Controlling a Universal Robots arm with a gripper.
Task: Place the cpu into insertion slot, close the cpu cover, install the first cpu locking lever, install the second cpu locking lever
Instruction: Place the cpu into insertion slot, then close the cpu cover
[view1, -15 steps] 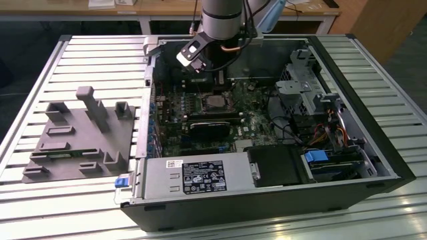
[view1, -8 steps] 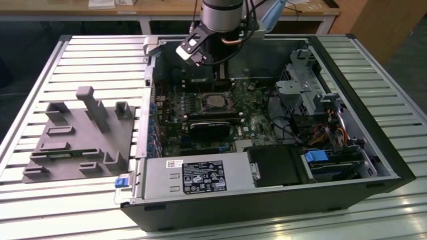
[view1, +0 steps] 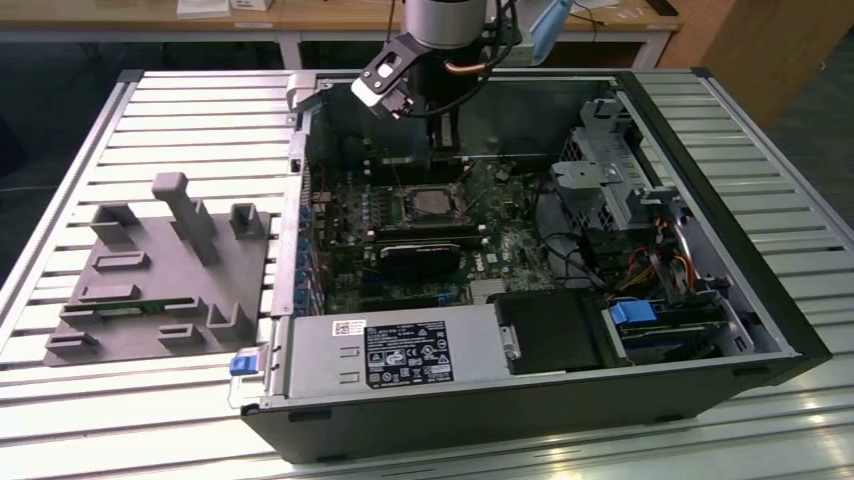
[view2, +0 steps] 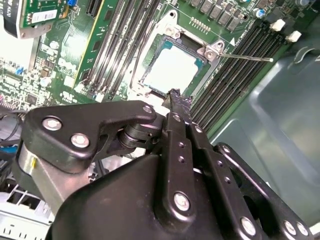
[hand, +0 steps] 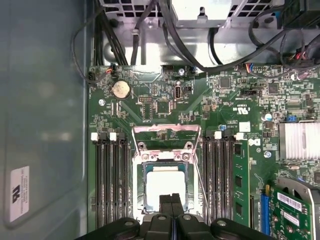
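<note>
gripper (hand: 170, 198), tips together, straight down over cpu (hand: 165, 184) in insertion slot (hand: 140, 186)

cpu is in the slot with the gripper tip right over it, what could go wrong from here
The shut gripper hangs close over the cpu; a push down could scratch it or shift it. The thin lever juts out beside the chip, where the arm could snag or bend it.

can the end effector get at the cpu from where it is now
Probably yes. In the first wrist view the end effector hangs close over the cpu, whose metal top lies bare, with no cable or card across it. The thin locking lever stands off to one side.
</note>
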